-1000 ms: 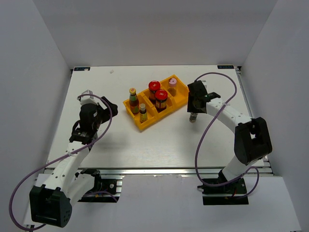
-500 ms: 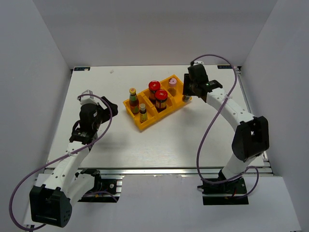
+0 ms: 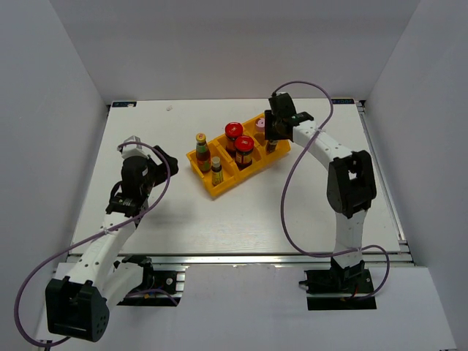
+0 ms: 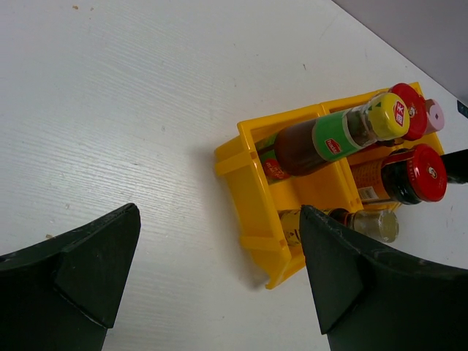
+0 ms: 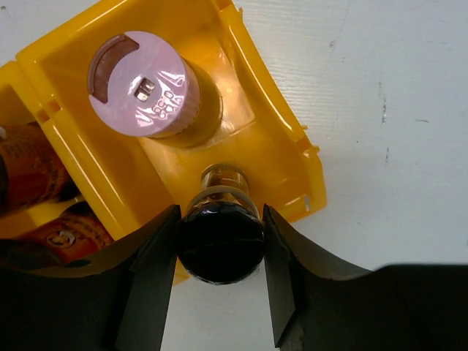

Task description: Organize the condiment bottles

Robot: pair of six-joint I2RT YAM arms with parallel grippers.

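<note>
The right gripper (image 5: 219,219) is clamped on the black lid of the dark-lidded jar (image 5: 219,247), one finger on each side. The jar hangs at the outer near corner of the yellow tray (image 5: 248,66), at its right-end compartment, with its glass body pointing into that compartment. It sits just beside the pink-lidded shaker (image 5: 144,84), which stands there upright. Whether the jar's base touches the tray floor I cannot tell.

In the top view the middle compartment holds a red-lidded jar (image 3: 234,134) and a second red-lidded jar (image 3: 244,150), close together. The left-end compartment holds the yellow-capped sauce bottle (image 3: 202,150) and, in front of it, the slim pale-capped bottle (image 3: 216,170) — all four upright.

The left gripper (image 4: 219,216) hangs over bare bench (image 4: 110,88) to the left of the tray, well apart from it. Its fingers (image 4: 80,263) are spread wide with nothing between them, and its wrist camera looks toward the tray's left end.
</note>
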